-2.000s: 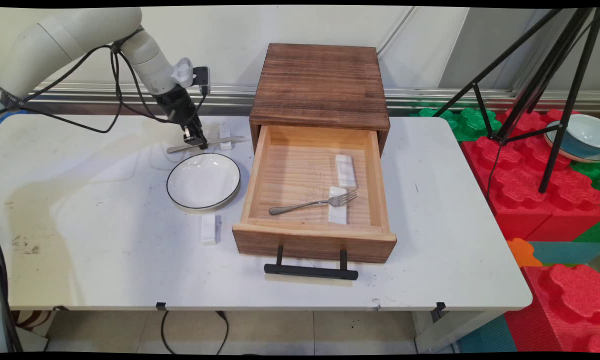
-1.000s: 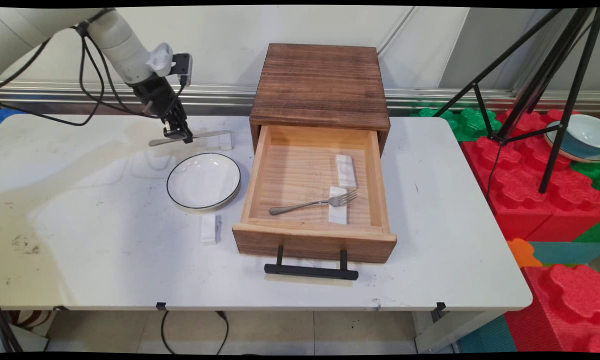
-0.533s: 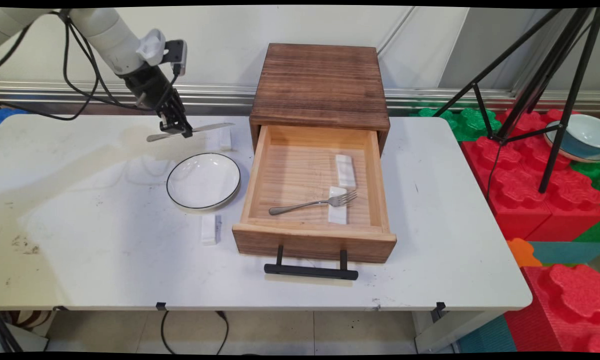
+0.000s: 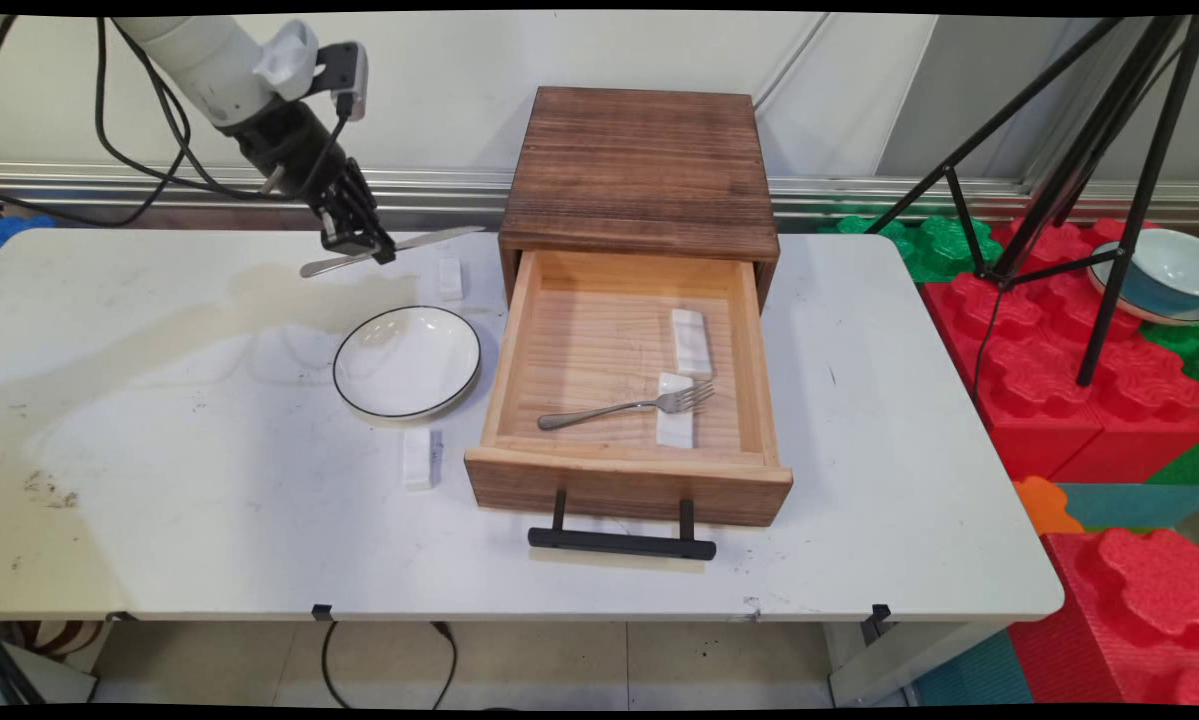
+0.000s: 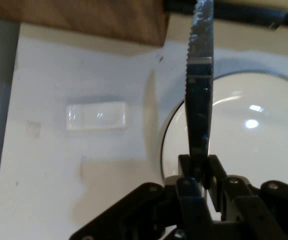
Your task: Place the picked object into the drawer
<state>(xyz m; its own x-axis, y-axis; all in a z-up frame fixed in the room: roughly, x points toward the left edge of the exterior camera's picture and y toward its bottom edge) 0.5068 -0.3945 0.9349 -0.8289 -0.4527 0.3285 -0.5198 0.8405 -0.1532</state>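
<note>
Jaws pinch a silver serrated knife (image 4: 391,249) by its handle, tilted above the table (image 4: 209,480)

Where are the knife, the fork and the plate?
knife (image 4: 429,240): main view, on its blade.
fork (image 4: 599,411): main view, on its handle, inside the drawer.
plate (image 4: 406,362): main view, on its white middle.

A wooden cabinet (image 4: 639,170) stands at the desk's (image 4: 209,520) far edge, its drawer (image 4: 627,487) pulled open. Inside, a fork (image 4: 609,410) rests its tines on a white block (image 4: 674,432), with another block (image 4: 690,340) behind. Left of the drawer lies a black-rimmed plate (image 4: 406,362), with a white block (image 4: 419,458) at its near side and another (image 4: 449,277) beyond it.
</note>
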